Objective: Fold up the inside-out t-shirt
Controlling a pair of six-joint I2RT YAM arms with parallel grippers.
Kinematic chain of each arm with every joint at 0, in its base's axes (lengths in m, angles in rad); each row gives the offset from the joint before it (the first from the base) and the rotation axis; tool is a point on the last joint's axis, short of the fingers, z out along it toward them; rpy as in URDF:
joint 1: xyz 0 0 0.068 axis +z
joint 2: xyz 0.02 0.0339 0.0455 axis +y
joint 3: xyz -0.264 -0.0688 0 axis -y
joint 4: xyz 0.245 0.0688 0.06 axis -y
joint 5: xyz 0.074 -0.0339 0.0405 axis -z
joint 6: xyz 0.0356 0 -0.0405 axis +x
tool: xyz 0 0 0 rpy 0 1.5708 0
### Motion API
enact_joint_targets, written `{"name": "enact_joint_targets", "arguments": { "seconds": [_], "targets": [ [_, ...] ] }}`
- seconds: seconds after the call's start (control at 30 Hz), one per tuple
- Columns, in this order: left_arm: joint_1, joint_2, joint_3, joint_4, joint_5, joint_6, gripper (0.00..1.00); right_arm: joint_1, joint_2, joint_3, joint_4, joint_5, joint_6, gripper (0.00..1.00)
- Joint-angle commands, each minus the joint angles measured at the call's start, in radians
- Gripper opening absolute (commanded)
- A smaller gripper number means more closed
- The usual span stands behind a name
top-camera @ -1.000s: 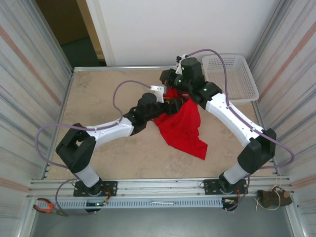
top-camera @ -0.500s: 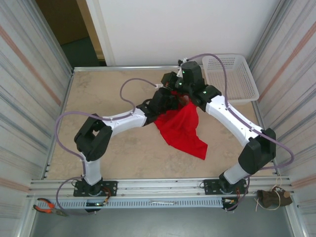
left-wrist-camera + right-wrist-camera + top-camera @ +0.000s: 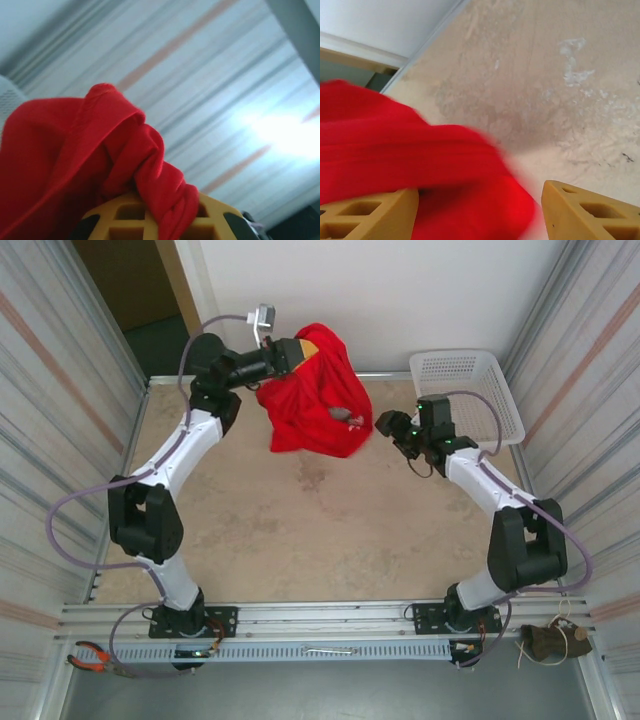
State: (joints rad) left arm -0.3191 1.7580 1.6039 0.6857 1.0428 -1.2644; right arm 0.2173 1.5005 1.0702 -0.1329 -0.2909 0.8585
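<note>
Step in hand: opening out the inside-out t-shirt (image 3: 315, 405) in the air so that it can be laid flat for folding (a judgement).
T-shirt position: hanging in a bunch from the left claw (image 3: 290, 348), high over the far left of the worktop (image 3: 300, 530). Its lower edge appears clear of the surface.
Left claw: clamped on a twisted roll of red cloth, which drapes over the yellow finger (image 3: 115, 220) in the left wrist view.
Right claw (image 3: 385, 425): jaws wide, just beside the shirt's lower right edge. In the right wrist view, blurred red cloth lies between the two fingers (image 3: 365, 210), gripping nothing.
Garment state: crumpled. Hem, sleeves and collar cannot be told apart.
Recommended method: hold the left grip firm. Bring the right claw onto a single free edge or corner, not a thick bunch, and close fully before pulling.
Spreading: draw the two claws apart level until the cloth hangs taut, then lower it onto open worktop.
Risk: a twisted grasp may slip or trap a second layer.
Obstruction: white mesh basket (image 3: 468, 358) at the far right corner. Keep the cloth off it.
</note>
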Motion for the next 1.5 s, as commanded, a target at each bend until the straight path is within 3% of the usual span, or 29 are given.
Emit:
{"name": "enact_joint_targets", "arguments": {
  "seconds": [0.0, 0.1, 0.2, 0.37, 0.53, 0.6, 0.63, 0.67, 0.7, 0.73, 1.03, 1.2, 1.3, 1.37, 1.47],
  "targets": [
    [-0.003, 0.002, 0.052, 0.184, 0.129, -0.15, 0.0, -0.023, -0.142, 0.066, -0.131, -0.114, -0.123, 0.67],
    [-0.009, -0.023, 0.036, 0.136, 0.102, -0.114, 0.0, 0.019, -0.275, 0.123, -0.189, -0.089, -0.167, 0.71],
    [-0.018, -0.042, 0.02, 0.073, 0.088, -0.063, 0.0, 0.124, -0.324, 0.206, -0.215, -0.021, -0.187, 0.73],
    [-0.028, -0.05, 0.005, 0.067, 0.082, -0.063, 0.0, 0.319, -0.255, 0.287, -0.208, 0.172, -0.206, 0.77],
    [-0.048, -0.07, -0.012, 0.068, 0.067, -0.066, 0.0, 0.361, -0.12, 0.261, -0.135, 0.224, -0.13, 0.78],
    [-0.054, -0.074, -0.02, 0.097, 0.06, -0.085, 0.0, 0.359, -0.078, 0.254, -0.126, 0.264, -0.136, 0.72],
    [-0.052, -0.076, -0.029, 0.121, 0.057, -0.102, 0.0, 0.347, -0.069, 0.244, -0.115, 0.262, -0.141, 0.54],
    [-0.046, -0.079, -0.046, 0.136, 0.05, -0.116, 0.0, 0.329, -0.068, 0.227, -0.1, 0.243, -0.141, 0.28],
    [-0.039, -0.082, -0.063, 0.148, 0.039, -0.124, 0.0, 0.31, -0.072, 0.216, -0.087, 0.208, -0.142, 0.1],
    [-0.029, -0.086, -0.092, 0.16, 0.03, -0.132, 0.0, 0.286, -0.08, 0.209, -0.08, 0.161, -0.142, 0.0],
    [0.073, -0.039, -0.287, 0.204, -0.04, -0.146, 0.0, 0.133, -0.225, 0.231, 0.02, -0.326, -0.147, 0.0],
    [0.118, 0.014, -0.291, 0.027, -0.11, -0.015, 0.0, 0.116, -0.214, 0.248, 0.209, -0.594, -0.096, 0.0],
    [0.129, 0.047, -0.222, -0.226, -0.16, 0.156, 0.17, 0.106, -0.181, 0.236, 0.378, -0.71, -0.01, 0.0],
    [0.127, 0.049, -0.186, -0.338, -0.177, 0.25, 0.32, 0.094, -0.16, 0.229, 0.41, -0.695, 0.03, 0.0],
    [0.127, -0.034, -0.236, -0.435, -0.236, 0.378, 0.44, 0.059, -0.138, 0.198, 0.451, -0.655, 0.087, 0.0]
  ]
}}
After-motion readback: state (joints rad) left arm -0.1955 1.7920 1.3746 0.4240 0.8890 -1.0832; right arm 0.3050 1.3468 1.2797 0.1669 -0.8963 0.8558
